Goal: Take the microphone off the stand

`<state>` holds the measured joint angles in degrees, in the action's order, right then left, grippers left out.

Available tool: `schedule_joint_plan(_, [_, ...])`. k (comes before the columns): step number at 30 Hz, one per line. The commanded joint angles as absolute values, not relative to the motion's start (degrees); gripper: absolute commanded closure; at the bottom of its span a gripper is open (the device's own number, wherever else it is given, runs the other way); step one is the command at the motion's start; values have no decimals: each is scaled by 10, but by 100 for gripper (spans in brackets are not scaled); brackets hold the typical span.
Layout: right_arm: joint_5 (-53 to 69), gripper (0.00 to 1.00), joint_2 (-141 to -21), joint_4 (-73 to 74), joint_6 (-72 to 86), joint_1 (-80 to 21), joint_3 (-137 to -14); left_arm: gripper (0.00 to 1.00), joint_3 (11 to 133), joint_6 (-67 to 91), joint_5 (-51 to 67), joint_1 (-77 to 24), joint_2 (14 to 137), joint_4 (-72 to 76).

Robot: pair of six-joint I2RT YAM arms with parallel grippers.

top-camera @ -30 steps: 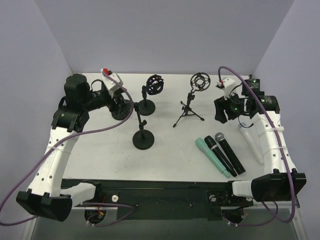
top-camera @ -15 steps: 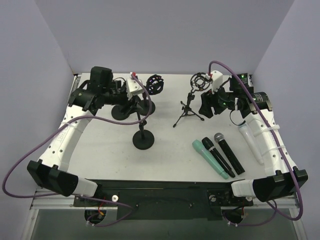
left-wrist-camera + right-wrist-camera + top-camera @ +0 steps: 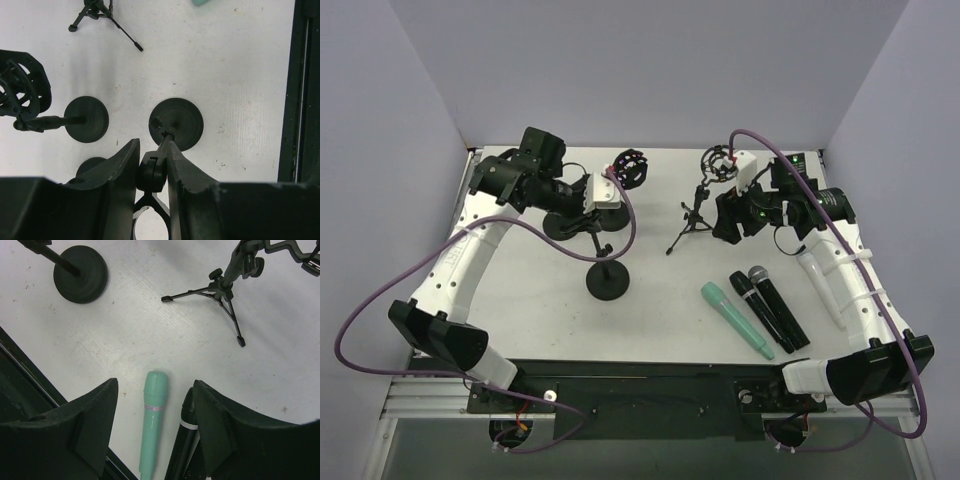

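1. Only the left wrist view shows the left gripper (image 3: 152, 148) clamped shut on the black swivel joint (image 3: 151, 175) atop a round-based stand (image 3: 176, 124). In the top view this grip is hidden.
2. The right wrist view shows the right gripper (image 3: 155, 386) spread wide above the teal microphone (image 3: 154, 420).
3. The table (image 3: 520, 300) is white and the walls (image 3: 620, 70) are lavender.
4. The teal microphone is slim with a rounded head. It lies flat at the lower right of the top view, beside two black microphones (image 3: 770, 308).

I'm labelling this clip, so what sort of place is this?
Probably a robot lab test cell: a white table boxed in by plain walls, two arms bolted on, stands and microphones as props.
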<state>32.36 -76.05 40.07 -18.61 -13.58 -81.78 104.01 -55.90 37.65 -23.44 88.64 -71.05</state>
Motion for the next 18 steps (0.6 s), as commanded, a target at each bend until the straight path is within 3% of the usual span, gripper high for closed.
schedule_joint_plan(1, [345, 43, -739, 390, -185, -142, -809, 100, 1089, -634, 361, -251, 896, -803])
schedule_joint_plan(10, [396, 43, -773, 398, -183, -164, -818, 100, 1164, -808, 391, -340, 911, -895])
schedule_joint_plan(18, [459, 43, -811, 363, -78, -211, -793, 100, 1165, -964, 418, -382, 908, -914])
